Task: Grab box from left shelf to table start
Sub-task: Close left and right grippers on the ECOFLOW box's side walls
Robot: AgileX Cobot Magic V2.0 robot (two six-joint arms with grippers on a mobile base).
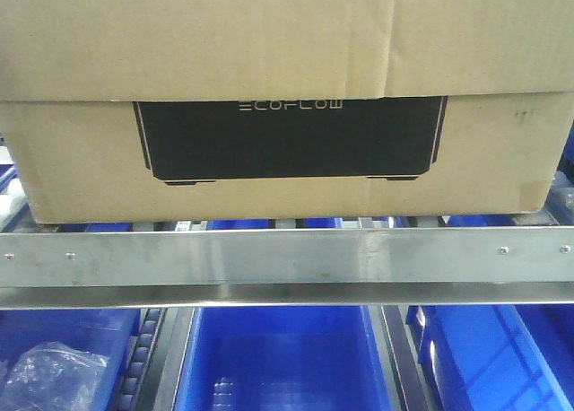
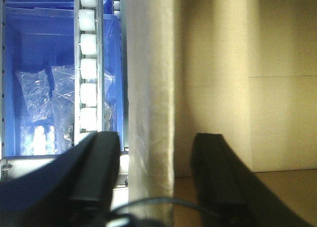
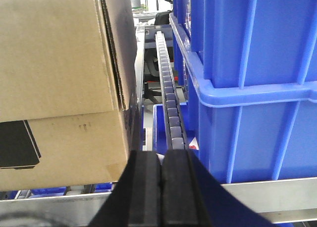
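The shelf [image 1: 287, 249]: steel front rail, roller tracks [image 3: 171, 103] behind. The box [image 1: 90, 160] rests on the rollers, just behind the rail. Stacked blue bins [image 3: 247, 88] stand beside it, one track between.

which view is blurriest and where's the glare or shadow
Left wrist view is softest: the box edge and the dark fingers are blurred up close, with a shadow band across the cardboard. Front view is mildly soft, with glare streaks on the shelf rail and the lettering readable. Right wrist view is sharpest and evenly lit.
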